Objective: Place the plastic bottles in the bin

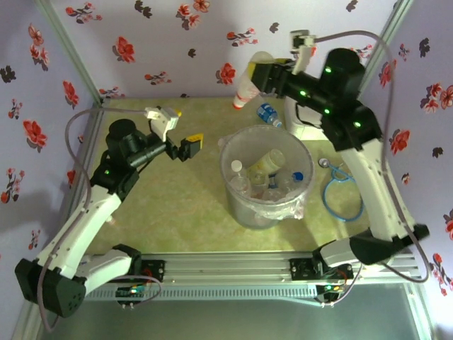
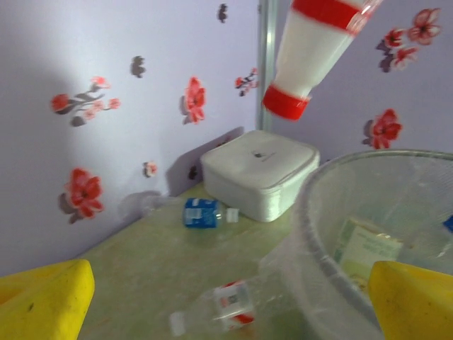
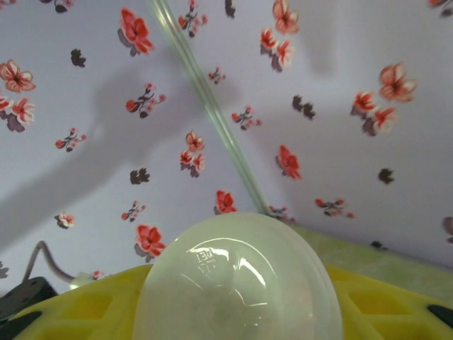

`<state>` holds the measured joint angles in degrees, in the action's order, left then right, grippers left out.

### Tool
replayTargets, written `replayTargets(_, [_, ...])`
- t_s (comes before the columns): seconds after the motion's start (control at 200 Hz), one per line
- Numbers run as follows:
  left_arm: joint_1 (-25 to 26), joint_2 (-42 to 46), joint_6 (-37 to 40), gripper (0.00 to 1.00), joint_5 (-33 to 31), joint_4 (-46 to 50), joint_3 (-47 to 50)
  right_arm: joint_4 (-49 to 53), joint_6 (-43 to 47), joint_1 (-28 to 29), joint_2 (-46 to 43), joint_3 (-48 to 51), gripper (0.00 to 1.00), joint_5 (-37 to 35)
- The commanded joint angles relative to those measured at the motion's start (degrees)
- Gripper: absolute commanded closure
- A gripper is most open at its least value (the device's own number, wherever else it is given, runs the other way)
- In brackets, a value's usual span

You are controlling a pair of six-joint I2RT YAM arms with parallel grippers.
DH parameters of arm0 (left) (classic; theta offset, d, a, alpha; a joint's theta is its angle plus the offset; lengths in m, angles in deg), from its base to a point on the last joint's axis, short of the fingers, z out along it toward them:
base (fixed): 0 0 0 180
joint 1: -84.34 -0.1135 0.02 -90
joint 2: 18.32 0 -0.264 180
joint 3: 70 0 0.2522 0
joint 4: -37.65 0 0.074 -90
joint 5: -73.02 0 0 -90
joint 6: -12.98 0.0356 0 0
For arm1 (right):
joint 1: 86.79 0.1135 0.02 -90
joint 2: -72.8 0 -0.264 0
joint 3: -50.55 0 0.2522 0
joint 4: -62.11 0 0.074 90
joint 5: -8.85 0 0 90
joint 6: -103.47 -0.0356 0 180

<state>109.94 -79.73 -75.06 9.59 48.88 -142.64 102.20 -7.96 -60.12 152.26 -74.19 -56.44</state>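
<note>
A white plastic bottle with a red cap and red band (image 1: pixel 246 86) hangs cap-down and tilted in the right gripper (image 1: pixel 255 75), up over the far side of the table and beyond the far rim of the round translucent grey bin (image 1: pixel 237 202). The right wrist view shows its rounded base (image 3: pixel 237 283) wedged between the yellow fingers (image 3: pixel 106 312), which are about half open around it.

Several clear bottles (image 1: pixel 269 173) already lie heaped in the bin, which is lined with a clear bag. A small clear bottle with a blue label (image 1: pixel 269 115) lies on the yellow-green table (image 1: pixel 177 205) just behind the bin, near a white rounded-square lidded box (image 2: pixel 258 170) in the corner. A clear bottle with a red label (image 2: pixel 223 308) lies on its side close to the bin's wall.

The left gripper (image 1: pixel 190 146) hovers left of the bin with its yellow fingers (image 2: pixel 42 304) spread wide and nothing between them. A blue looped cable (image 1: pixel 343 198) lies right of the bin, under the right arm. Flower-patterned walls (image 1: pixel 141 42) enclose the table.
</note>
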Motion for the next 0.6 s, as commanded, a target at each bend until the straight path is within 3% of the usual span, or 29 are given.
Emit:
replayTargets(0.0, [3.0,-4.2,-2.6,0.00,1.9,-5.2,-2.0,9.5,5.1,-0.5,-1.7,1.5,0.62,-5.4])
replayTargets(0.275, [8.5,-12.7,-5.9,0.00,2.0,-10.6,-2.6,11.0,2.1,0.1,-4.5,11.8,0.66,-2.4])
replayTargets(0.595, [9.1,-15.8,-8.3,0.00,1.9,-14.2,-0.2,-1.7,-1.5,3.6,-4.0,30.0,0.68,-2.6])
